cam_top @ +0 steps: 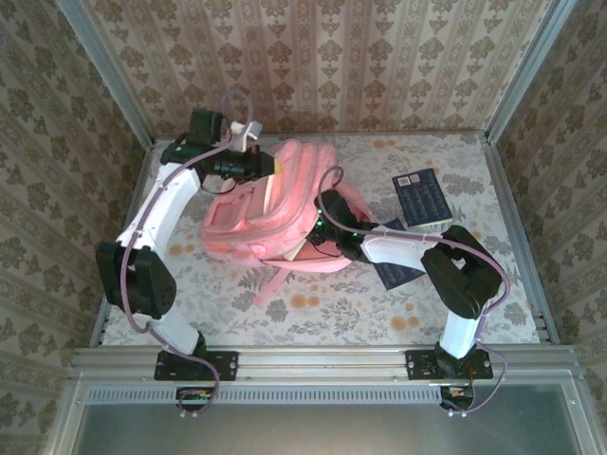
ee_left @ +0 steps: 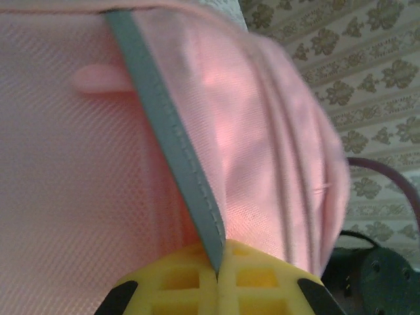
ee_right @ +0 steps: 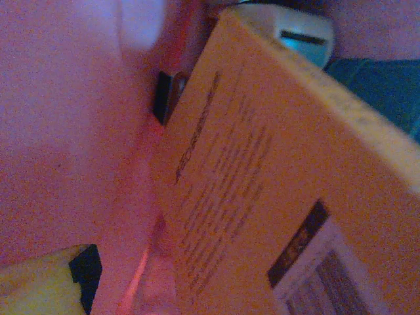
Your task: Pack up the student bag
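**Top external.** Student bag: lies mid-tabletop toward the far edge, long axis roughly near-to-far, mouth facing the right edge. I have the left claw at its far-left rim and the right claw reaching into the mouth, so the right arm is nearer. Dark blue book: by the right edge, outside the bag.

**Left wrist.** Left claw: pressed together on the bag's grey trim strip.

**Right wrist.** Contents: yellow book against the pink lining. One finger shows, and the claw is spread wide, not pinching.
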### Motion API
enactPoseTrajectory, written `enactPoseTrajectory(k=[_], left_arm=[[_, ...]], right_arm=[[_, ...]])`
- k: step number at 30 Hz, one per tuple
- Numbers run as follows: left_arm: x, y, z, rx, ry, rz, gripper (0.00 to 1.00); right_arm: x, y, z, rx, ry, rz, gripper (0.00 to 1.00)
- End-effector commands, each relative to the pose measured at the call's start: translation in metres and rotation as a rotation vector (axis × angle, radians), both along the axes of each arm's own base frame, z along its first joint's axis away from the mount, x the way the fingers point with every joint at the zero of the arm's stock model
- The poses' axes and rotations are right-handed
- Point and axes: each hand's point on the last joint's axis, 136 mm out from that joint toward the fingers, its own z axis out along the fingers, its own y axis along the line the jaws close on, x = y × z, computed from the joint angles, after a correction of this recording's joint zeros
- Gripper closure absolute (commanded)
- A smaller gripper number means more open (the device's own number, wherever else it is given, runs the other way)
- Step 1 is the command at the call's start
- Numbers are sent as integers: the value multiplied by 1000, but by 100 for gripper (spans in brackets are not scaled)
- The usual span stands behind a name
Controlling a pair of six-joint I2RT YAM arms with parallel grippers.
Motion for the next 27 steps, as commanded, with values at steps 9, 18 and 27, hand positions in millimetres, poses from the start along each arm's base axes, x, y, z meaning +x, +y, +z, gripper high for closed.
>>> enactPoseTrajectory(k=[9,18,27], left_arm=[[11,10,58,-146,-169,32,100],[10,10,61,-174,-161,28,100],[7,9,67,-190,-163,14,100]], right_arm=[[-5,-31,20,-49,-43,110,3],[-13,-66,14,32,12,143,23],[-8,-61,-14,-2,100,163,40]])
